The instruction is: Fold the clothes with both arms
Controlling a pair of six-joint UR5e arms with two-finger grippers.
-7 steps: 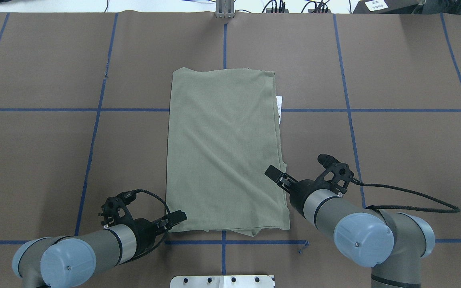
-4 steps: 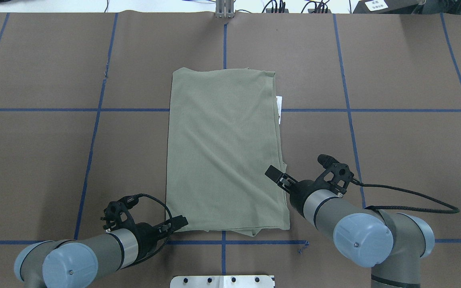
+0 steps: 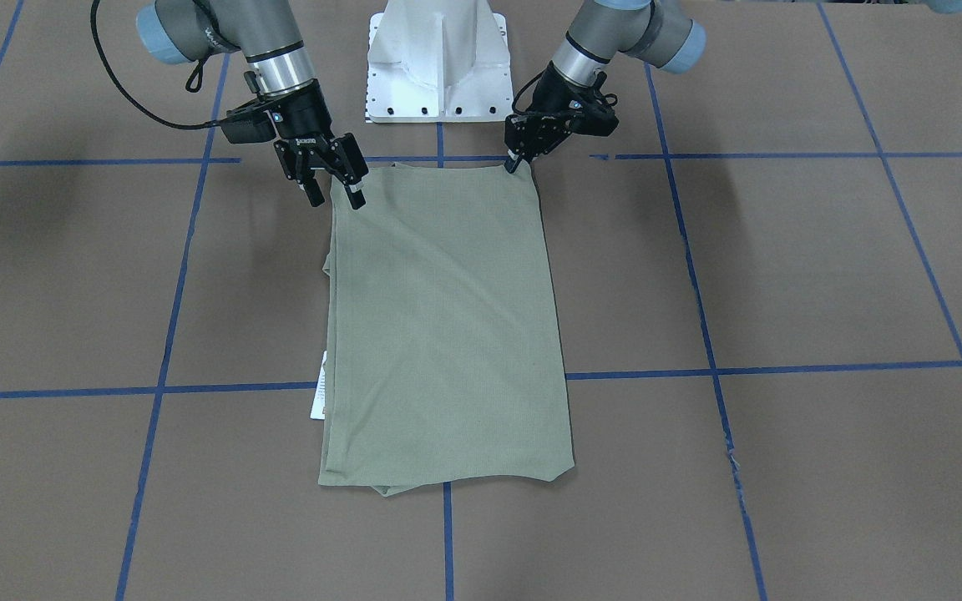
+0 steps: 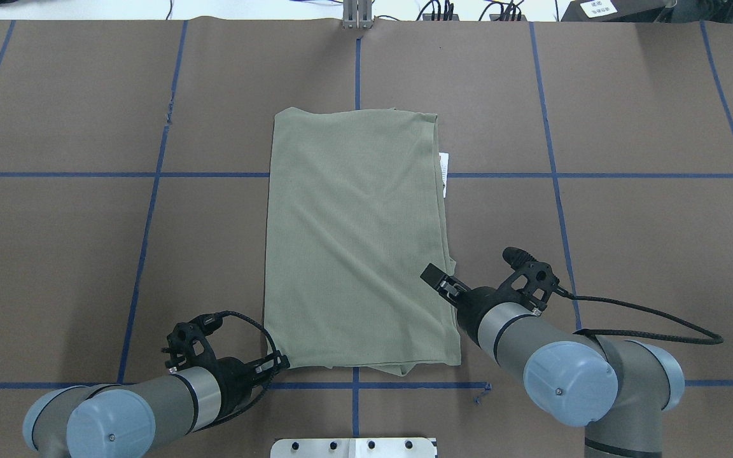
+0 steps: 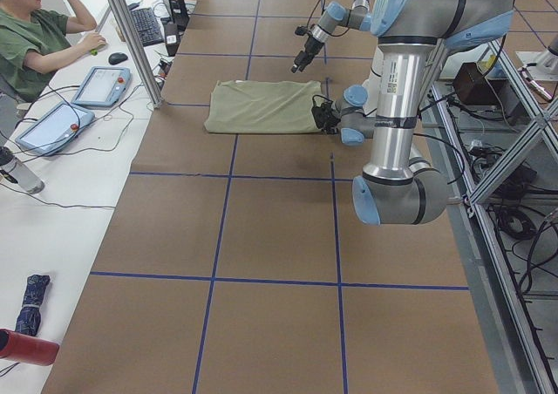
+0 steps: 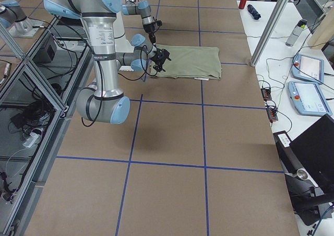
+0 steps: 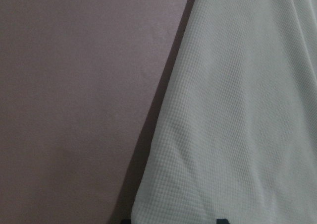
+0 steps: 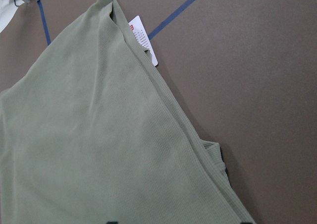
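Nearest the robot: white base pedestal (image 3: 439,58) at the table (image 4: 627,242) edge, between the two arms.

Left tool (image 4: 280,362): low, at the shirt's near left corner. In the left wrist view its jaws stand apart, with the cloth corner lying between them and not pinched. Brown table surface shows beside the hem there.

Right tool (image 3: 333,194): jaws plainly spread, holding nothing. It hangs over the shirt's near right corner. The front-facing view shows both fingers (image 3: 356,197) pointing down at the cloth edge. I cannot tell whether they touch the cloth.

Shirt (image 4: 354,242): sage green knit, folded into a long rectangle and lying flat at mid table. Its long axis runs away from the robot, across a blue tape line (image 4: 595,175). A lower layer peeks out at the near hem. Soft diagonal creases cross the top face.

Hang tag (image 4: 444,168): white paper with small print, sticking out from under the shirt's right edge, toward the far end.

Beyond: a person (image 5: 30,37) sits at a side desk past the table's far edge, with tablets (image 5: 100,84) beside them.
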